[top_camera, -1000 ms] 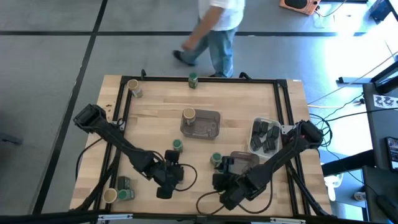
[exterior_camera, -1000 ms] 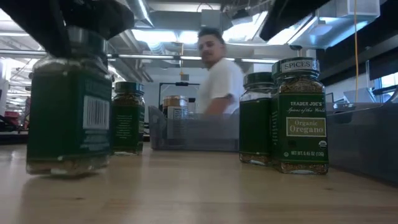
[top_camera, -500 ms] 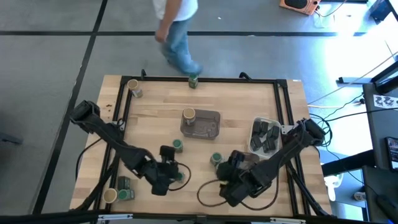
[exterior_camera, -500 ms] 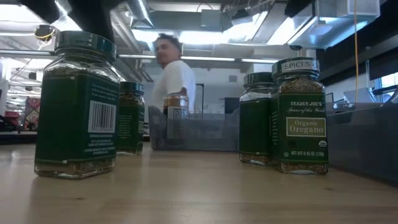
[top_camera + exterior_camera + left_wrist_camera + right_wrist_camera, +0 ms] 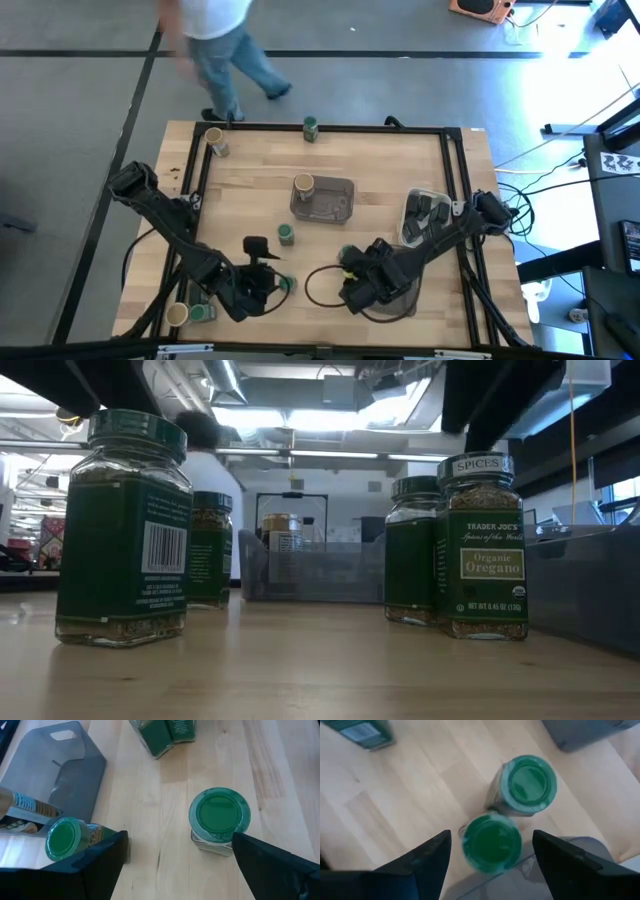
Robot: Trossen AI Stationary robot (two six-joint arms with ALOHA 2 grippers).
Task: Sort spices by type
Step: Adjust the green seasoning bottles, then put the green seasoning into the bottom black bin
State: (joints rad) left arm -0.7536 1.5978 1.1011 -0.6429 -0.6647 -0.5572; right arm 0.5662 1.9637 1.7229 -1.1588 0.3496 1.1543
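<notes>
Several green-lidded spice jars stand upright on the wooden table. The nearest one (image 5: 287, 284) (image 5: 125, 530) is just ahead of my left gripper (image 5: 266, 289) (image 5: 175, 865), which is open and clear of that jar (image 5: 219, 817). Another green-lidded jar (image 5: 286, 234) (image 5: 208, 550) stands farther back. Two more (image 5: 415, 550) (image 5: 480, 545) stand side by side. My right gripper (image 5: 350, 282) (image 5: 491, 840) hovers open above the pair, its fingers on either side of one lid (image 5: 491, 842), the other lid (image 5: 527, 784) just beyond. A tan-lidded jar (image 5: 303, 185) stands in a grey tray (image 5: 335, 205).
A white tray of dark tins (image 5: 425, 215) sits at the right. A dark tray (image 5: 405, 290) lies under my right arm. A tan-lidded jar (image 5: 213, 140) and a green one (image 5: 310, 127) stand at the far edge. Three more jars (image 5: 190, 308) stand near-left. A person (image 5: 215, 40) walks beyond the table.
My left gripper has let go of the nearest green-lidded jar, leaving it standing on the table, and has risen and drawn back toward the near-left. My right gripper has moved farther back toward the pair of green-lidded jars. The person behind the table has walked left.
</notes>
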